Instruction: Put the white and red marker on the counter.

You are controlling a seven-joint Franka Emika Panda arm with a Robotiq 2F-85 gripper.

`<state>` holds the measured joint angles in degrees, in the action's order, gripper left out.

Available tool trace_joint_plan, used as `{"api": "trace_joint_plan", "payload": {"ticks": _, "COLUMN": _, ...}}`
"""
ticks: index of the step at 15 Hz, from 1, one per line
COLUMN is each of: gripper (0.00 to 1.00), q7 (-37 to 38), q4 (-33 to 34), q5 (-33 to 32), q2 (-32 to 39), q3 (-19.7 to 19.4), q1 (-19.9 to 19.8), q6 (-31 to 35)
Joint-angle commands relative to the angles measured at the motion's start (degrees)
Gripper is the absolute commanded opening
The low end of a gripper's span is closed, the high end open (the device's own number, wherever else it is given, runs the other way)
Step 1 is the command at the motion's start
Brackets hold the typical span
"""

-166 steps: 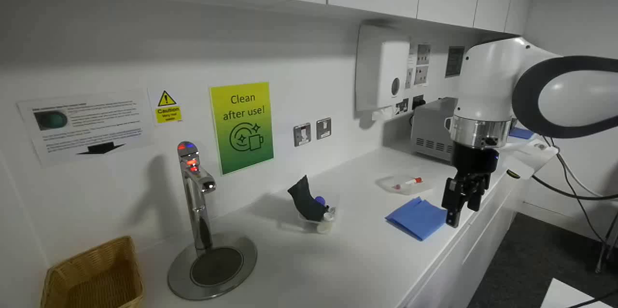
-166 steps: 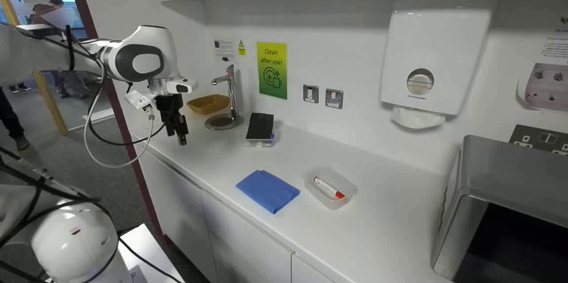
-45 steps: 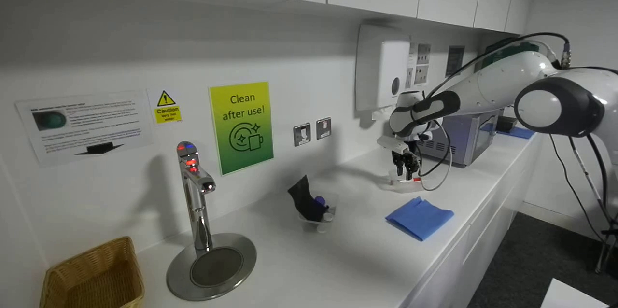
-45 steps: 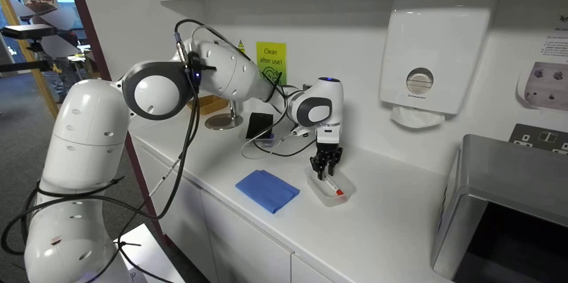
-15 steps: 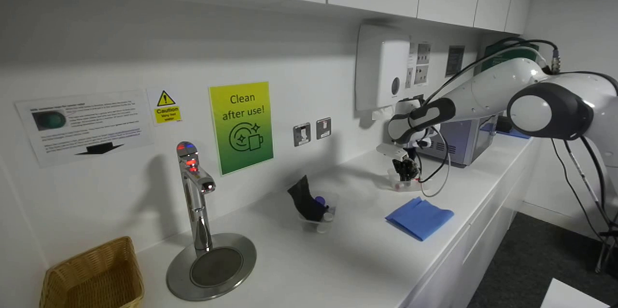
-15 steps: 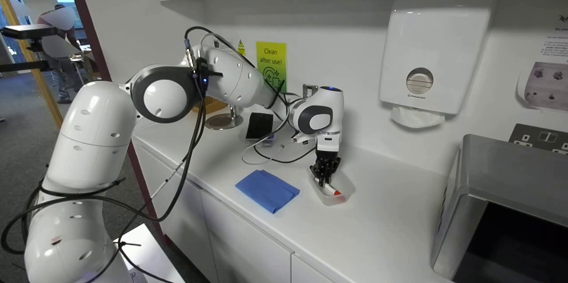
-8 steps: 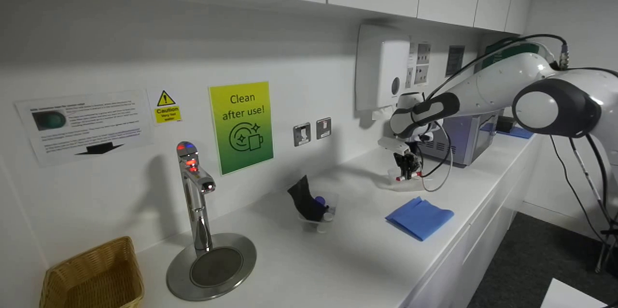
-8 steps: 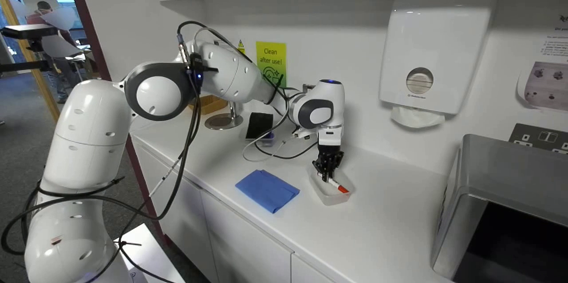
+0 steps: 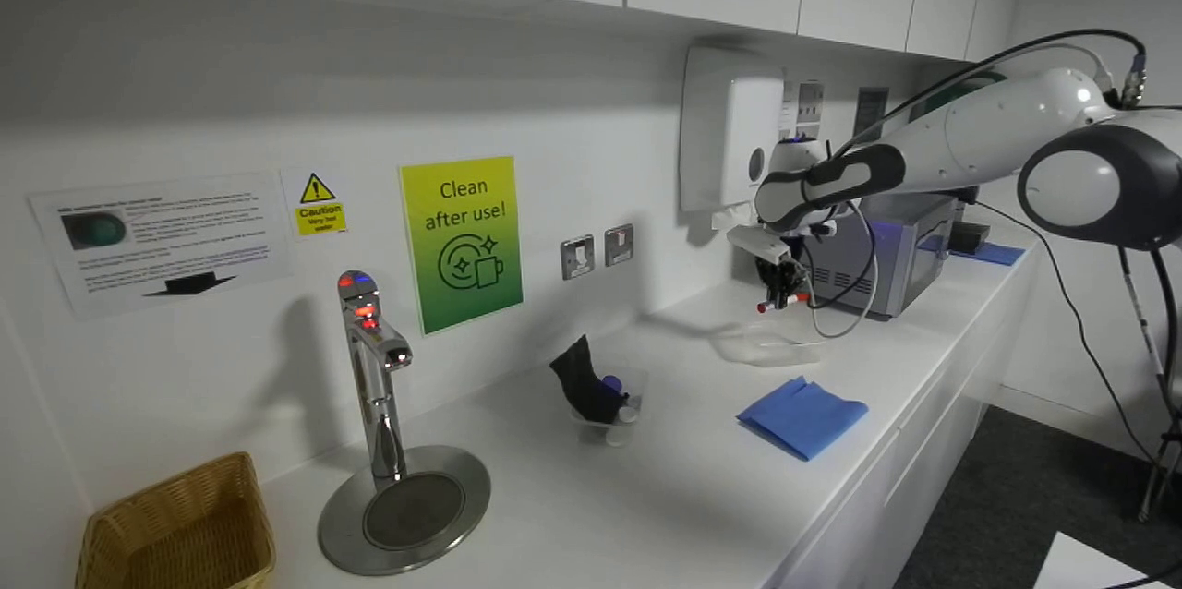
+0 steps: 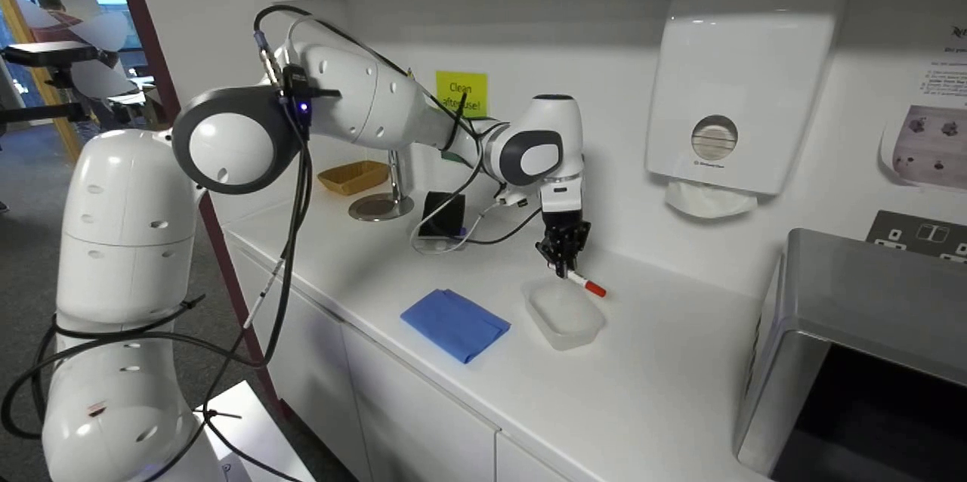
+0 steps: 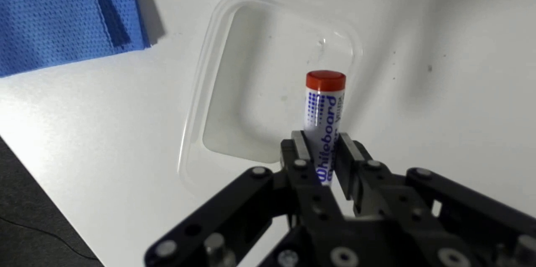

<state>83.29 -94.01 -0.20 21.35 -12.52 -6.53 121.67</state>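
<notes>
The white and red marker (image 11: 325, 110) is pinched across its white barrel by my gripper (image 11: 323, 139), whose pads press it from both sides. In the wrist view its red end points away from the fingers, and its lower part is hidden between them. In an exterior view the marker (image 10: 580, 282) hangs tilted above a clear plastic container (image 10: 563, 316), its longer red end sticking out past my gripper (image 10: 563, 268). The container holds nothing and rests on the white counter (image 10: 650, 384). The marker (image 9: 765, 306) is held apart from the counter (image 9: 674, 497) too.
A folded blue cloth (image 10: 455, 325) lies beside the container, towards the counter's front edge. A silver microwave (image 9: 891, 243) stands further along. Another small box with a black item (image 9: 591, 390), a tap (image 9: 374, 377) with a round drain, and a wicker basket (image 9: 180, 524) are at the far end.
Three seconds ago the marker lay in the container under my open gripper. The gripper went down, closed on it, and has since risen, lifting the marker up out of the container.
</notes>
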Motion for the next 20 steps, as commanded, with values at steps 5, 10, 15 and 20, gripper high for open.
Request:
{"api": "trace_joint_plan", "payload": {"ticks": 5, "gripper": 0.05, "q7": 0.0, "q4": 6.2, "q5": -1.7, "q2": 0.5, "q3": 1.8, "q1": 3.2, "q6": -2.7}}
{"api": "trace_joint_plan", "payload": {"ticks": 10, "gripper": 0.05, "q7": -0.2, "q4": 11.8, "q5": -3.3, "q2": 2.7, "q3": 3.6, "q1": 6.3, "q6": -5.1}}
{"api": "trace_joint_plan", "payload": {"ticks": 15, "gripper": 0.05, "q7": -2.0, "q4": 15.5, "q5": -2.3, "q2": 5.2, "q3": 6.0, "q1": 7.9, "q6": -9.6}}
{"api": "trace_joint_plan", "payload": {"ticks": 20, "gripper": 0.05, "q7": -2.3, "q4": 16.6, "q5": -1.9, "q2": 6.8, "q3": 7.2, "q1": 8.5, "q6": -15.1}}
